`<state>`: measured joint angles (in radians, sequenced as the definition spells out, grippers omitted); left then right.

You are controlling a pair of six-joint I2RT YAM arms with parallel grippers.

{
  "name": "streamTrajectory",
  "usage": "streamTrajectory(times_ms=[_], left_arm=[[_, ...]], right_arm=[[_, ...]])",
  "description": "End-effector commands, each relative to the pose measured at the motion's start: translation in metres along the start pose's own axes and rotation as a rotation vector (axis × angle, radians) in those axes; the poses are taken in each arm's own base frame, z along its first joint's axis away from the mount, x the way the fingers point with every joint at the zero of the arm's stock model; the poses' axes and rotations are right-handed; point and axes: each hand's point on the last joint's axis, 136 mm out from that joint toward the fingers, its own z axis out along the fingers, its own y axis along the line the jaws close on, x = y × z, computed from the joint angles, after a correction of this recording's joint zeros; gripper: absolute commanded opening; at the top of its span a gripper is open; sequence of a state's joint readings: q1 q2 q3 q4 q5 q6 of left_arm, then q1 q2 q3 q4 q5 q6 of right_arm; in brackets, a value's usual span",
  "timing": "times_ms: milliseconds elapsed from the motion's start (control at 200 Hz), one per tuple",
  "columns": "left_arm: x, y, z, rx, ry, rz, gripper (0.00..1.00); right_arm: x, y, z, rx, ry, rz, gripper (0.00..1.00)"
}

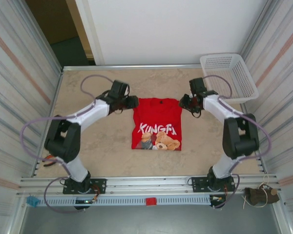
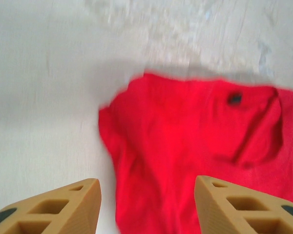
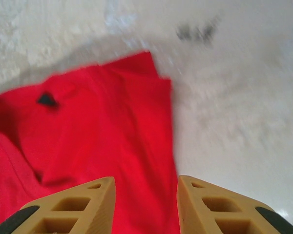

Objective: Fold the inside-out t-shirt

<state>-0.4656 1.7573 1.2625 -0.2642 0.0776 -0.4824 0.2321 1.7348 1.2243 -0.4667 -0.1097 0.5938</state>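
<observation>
From above, the red t-shirt [image 1: 156,124] lies flat in the middle of the table [image 1: 102,151], folded to a tidy rectangle. Its print faces up, its collar points at the far edge and its hem at the near edge, so its long axis runs near to far. The left gripper [image 1: 132,102] sits just beside the shirt's far left corner and the right gripper [image 1: 184,102] just beside its far right corner. At this distance I cannot tell how their jaws stand. A white basket [image 1: 228,75] stands at the table's far right corner, well apart from the shirt.

The left wrist camera settles the jaws. The left gripper [image 2: 147,204] has its tan fingers [image 2: 63,207] spread wide and pinching nothing. The shirt [image 2: 185,146] lies on the table beneath and beyond the gap, its edge nearer the left-hand finger. A small dark mark [image 2: 234,99] shows at the collar, too small to make out from above.

On the right wrist camera, the right gripper [image 3: 146,204] stands with its fingers [image 3: 68,209] apart, more narrowly, and closed on no cloth. The shirt [image 3: 97,126] spreads ahead and to the left, its side edge running down into the gap. The print is hidden from both wrist cameras.
</observation>
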Motion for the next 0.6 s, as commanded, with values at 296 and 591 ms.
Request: streamTrajectory(times_ms=[296, 591], left_arm=[[-0.016, -0.01, 0.068, -0.013, 0.124, 0.291, 0.53], [0.011, 0.001, 0.091, -0.009, 0.182, 0.278, 0.26]], right_arm=[[-0.011, 0.029, 0.054, 0.059, 0.094, -0.171, 0.46], [-0.003, 0.027, 0.073, 0.097, 0.121, -0.195, 0.16]])
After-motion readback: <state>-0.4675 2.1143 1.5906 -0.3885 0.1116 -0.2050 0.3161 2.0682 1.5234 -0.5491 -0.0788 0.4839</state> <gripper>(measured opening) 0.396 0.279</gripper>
